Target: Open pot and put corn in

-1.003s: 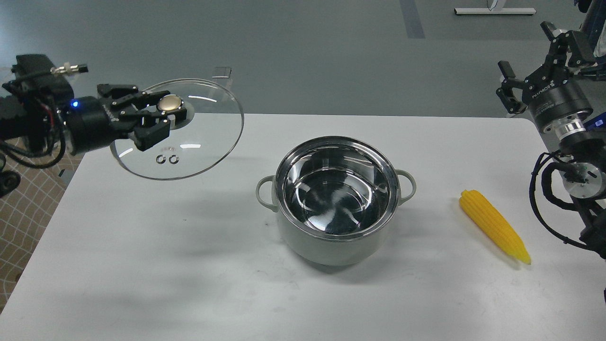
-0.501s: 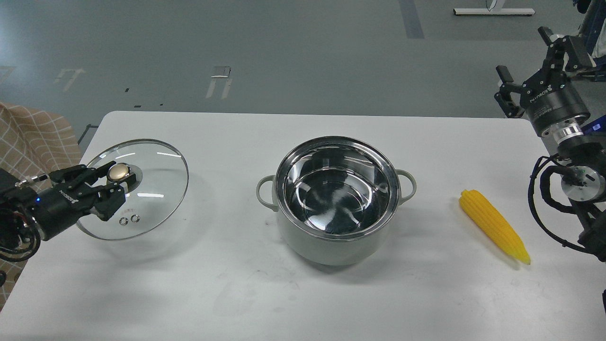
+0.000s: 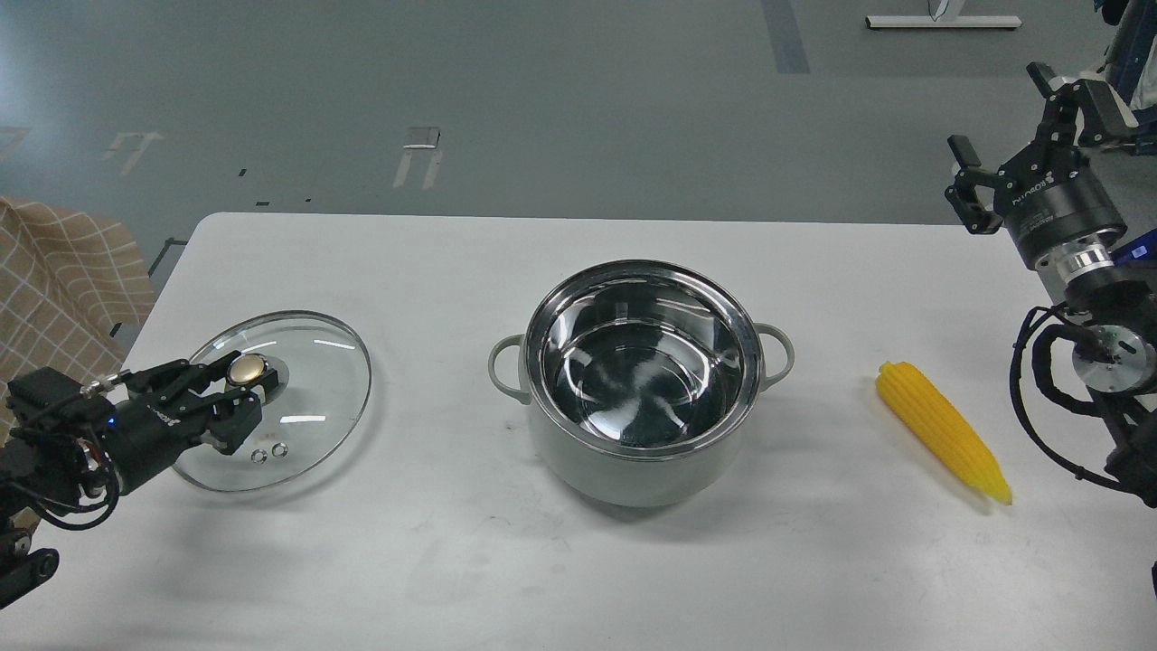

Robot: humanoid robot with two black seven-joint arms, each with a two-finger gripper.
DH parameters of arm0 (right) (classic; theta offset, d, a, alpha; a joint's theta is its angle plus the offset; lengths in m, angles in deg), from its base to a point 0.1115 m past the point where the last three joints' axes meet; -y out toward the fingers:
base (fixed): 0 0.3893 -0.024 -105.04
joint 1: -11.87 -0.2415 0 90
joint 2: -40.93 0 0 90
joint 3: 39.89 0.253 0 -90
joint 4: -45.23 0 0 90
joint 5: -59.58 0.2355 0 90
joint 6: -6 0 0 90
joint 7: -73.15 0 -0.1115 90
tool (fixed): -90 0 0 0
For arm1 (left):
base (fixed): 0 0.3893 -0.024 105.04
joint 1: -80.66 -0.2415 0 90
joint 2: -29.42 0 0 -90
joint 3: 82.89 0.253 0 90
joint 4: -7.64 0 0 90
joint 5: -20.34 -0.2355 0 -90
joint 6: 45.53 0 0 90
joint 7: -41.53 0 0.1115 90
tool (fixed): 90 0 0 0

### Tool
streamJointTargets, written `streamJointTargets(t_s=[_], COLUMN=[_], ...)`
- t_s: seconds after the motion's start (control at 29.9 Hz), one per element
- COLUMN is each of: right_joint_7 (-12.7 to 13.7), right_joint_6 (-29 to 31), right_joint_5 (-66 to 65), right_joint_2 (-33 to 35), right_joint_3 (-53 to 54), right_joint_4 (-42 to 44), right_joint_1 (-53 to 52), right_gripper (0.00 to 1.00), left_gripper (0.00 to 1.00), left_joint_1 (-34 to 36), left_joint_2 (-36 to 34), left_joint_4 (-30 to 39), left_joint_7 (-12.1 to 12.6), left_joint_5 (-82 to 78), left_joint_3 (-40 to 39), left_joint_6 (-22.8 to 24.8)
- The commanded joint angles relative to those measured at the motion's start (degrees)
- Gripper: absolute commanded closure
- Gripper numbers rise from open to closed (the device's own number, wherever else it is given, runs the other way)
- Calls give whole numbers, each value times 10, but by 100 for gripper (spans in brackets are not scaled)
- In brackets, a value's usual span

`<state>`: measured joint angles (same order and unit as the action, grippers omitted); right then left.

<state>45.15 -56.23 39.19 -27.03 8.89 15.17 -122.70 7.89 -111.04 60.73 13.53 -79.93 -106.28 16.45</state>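
The pale grey-green pot [image 3: 633, 470] stands open in the middle of the white table [image 3: 434, 561]; its shiny steel inside is empty. The yellow corn cob [image 3: 940, 429] lies on the table to the right of the pot, pointed end toward the front. My left gripper [image 3: 237, 391] is shut on the gold knob [image 3: 246, 369] of the round glass lid [image 3: 316, 398], which is low at the table's left, on or just above the surface. My right gripper [image 3: 996, 110] is open and empty, raised beyond the table's far right corner, well behind the corn.
A checked tan cloth [image 3: 63, 289] hangs off the table's left edge. The table's far edge runs behind the pot, with grey floor beyond it. My right arm's cables [image 3: 1039, 398] hang just right of the corn.
My left gripper has carried the lid from high at the far left down to the table's left side, tilting it nearly flat. The right gripper has barely moved.
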Motion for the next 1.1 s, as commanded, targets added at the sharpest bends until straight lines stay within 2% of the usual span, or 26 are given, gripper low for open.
streamJointTargets(t_s=[0.0, 0.07, 0.13, 0.27, 0.67, 0.8, 0.84, 0.9, 0.94, 0.97, 1.04, 1.07], right_joint_7=[0, 0, 0, 0, 0, 0, 0, 0, 0, 0, 0, 0], right_joint_6=[0, 0, 0, 0, 1, 2, 2, 2, 2, 2, 2, 2], right_joint_5=[0, 0, 0, 0, 0, -23, -52, -88, -126, -143, -197, -210], right_joint_2=[-1, -1, -1, -2, 2, 26, 39, 49, 62, 70, 112, 124], right_joint_3=[0, 0, 0, 1, 1, -12, -33, -59, -88, -102, -143, -151], right_joint_4=[0, 0, 0, 0, 0, -1, -2, -10, -24, -33, -75, -89], right_joint_1=[2, 2, 2, 2, 1, -7, -15, -31, -48, -56, -75, -76], right_gripper=[0, 0, 0, 0, 0, 0, 0, 0, 0, 0, 0, 0], left_gripper=[72, 71, 64, 33, 29, 28, 27, 27, 27, 27, 24, 24], left_joint_1=[0, 0, 0, 0, 16, 92, 124, 161, 202, 221, 292, 306], left_joint_2=[11, 12, 12, 11, 5, -25, -30, -31, -29, -27, -22, -20], left_joint_4=[-16, -17, -17, -17, 1, 45, 57, 66, 71, 72, 72, 72], left_joint_7=[0, 0, 0, 0, 0, 0, 0, 0, 0, 0, 0, 0], left_joint_5=[-1, -2, -2, -2, 14, 144, 197, 257, 323, 355, 493, 529], left_joint_3=[0, 0, 0, -1, -13, -17, -18, -21, -25, -27, -30, -30], left_joint_6=[0, 0, 0, 0, 0, 9, 49, 97, 151, 178, 295, 322])
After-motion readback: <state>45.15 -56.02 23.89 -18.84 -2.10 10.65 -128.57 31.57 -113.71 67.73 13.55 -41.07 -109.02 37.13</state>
